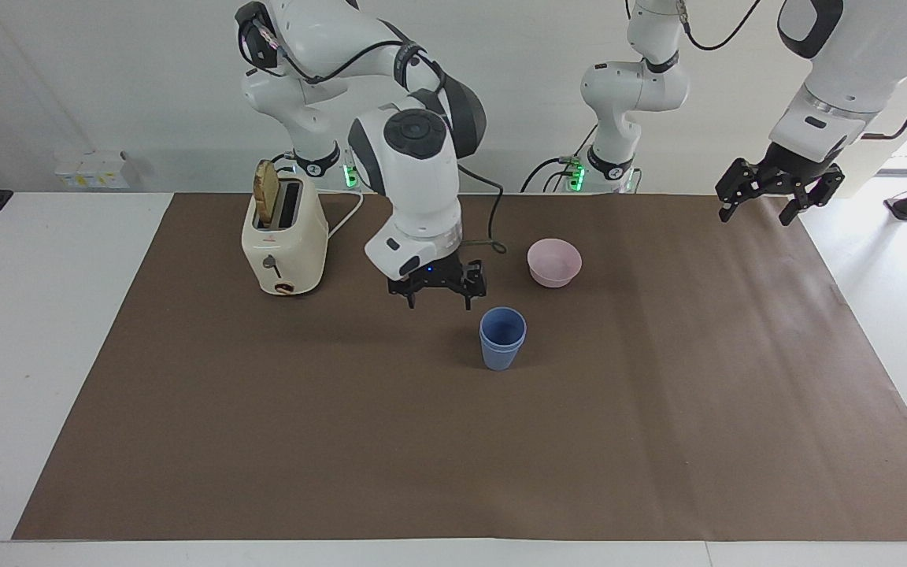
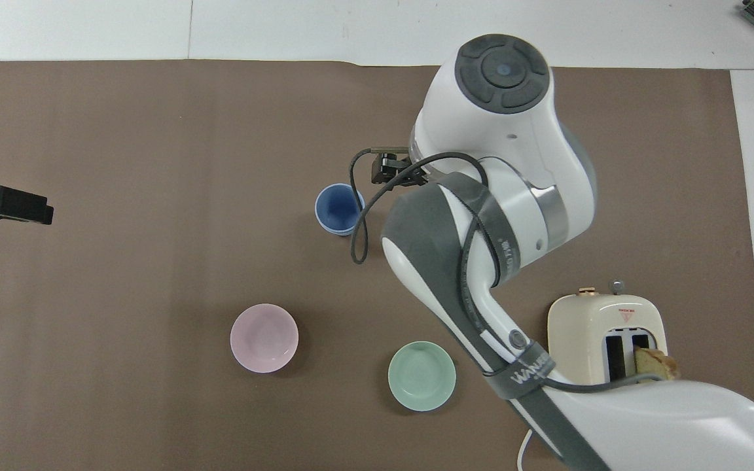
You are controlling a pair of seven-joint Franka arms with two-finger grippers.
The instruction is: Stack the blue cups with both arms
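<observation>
Mid-mat, blue cups nested, right gripper empty, spread, left gripper spread, green bowl overhead-only.

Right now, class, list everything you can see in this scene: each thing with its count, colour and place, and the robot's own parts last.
blue cups: two, periwinkle blue, nested one in the other, upright on the mat, farther from the robots than both bowls.
pink bowl: one, pale pink, on the mat toward the left arm's end.
green bowl: one, mint green, on the mat beside the pink bowl; the right arm hides it in the facing view.
toaster: one, cream, toward the right arm's end.
toast: one slice, golden brown, standing in a toaster slot.
mat: one, brown, covering the white table.
right gripper: one, black, open, in the air beside the cups, holding nothing.
left gripper: one, black, open, waiting over the mat's edge.
</observation>
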